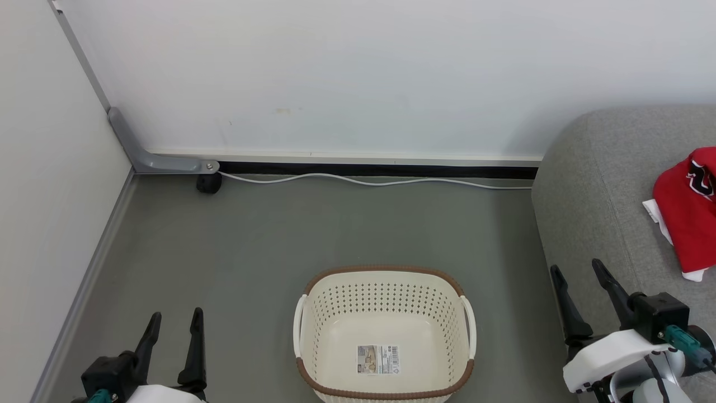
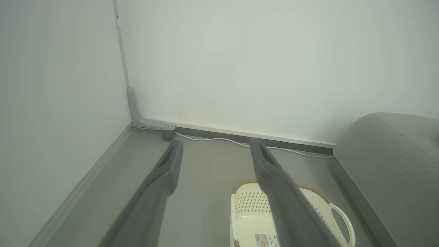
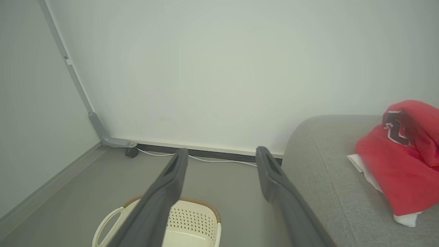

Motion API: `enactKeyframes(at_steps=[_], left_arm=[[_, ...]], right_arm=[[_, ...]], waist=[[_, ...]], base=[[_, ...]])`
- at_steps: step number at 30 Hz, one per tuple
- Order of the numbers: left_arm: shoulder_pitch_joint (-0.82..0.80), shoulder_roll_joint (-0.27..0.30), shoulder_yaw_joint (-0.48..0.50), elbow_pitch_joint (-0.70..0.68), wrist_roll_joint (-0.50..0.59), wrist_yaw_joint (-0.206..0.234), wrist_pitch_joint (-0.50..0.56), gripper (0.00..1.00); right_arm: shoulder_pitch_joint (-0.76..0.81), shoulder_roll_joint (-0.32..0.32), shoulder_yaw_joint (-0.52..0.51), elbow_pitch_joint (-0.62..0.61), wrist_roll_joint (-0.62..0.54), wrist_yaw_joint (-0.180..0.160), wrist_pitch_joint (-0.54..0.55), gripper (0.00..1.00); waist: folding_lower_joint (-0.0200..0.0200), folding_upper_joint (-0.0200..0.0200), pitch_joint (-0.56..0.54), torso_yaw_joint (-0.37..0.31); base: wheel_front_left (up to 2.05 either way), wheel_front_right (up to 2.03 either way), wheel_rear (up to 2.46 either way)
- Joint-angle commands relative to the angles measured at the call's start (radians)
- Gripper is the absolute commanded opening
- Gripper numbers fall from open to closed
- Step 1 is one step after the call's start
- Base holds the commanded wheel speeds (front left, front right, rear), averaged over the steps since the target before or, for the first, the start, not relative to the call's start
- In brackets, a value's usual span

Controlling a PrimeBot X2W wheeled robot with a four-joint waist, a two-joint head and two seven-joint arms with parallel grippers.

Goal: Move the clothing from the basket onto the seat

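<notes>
Red clothing (image 1: 685, 224) heaped on the grey sofa (image 1: 593, 179), cream basket (image 1: 335, 313) on the floor (image 1: 251, 240) beside it, left tool (image 1: 177, 313) and right tool (image 1: 575, 266) both spread wide, gripping nothing

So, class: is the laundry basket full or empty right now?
Empty. The basket has its bare floor and barcode sticker in plain sight; the red clothing lies on the grey seat.
</notes>
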Motion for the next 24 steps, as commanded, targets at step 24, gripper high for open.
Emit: enactKeyframes(at_steps=[24], left_arm=[[0.01,0.007,-0.038,-0.084,-0.05,0.0,-0.006,1.0]], right_arm=[[0.012,0.037,-0.042,-0.044,-0.054,0.003,-0.012,1.0]], waist=[[0.0,0.0,0.0,-0.019]], base=[[0.0,0.0,0.0]])
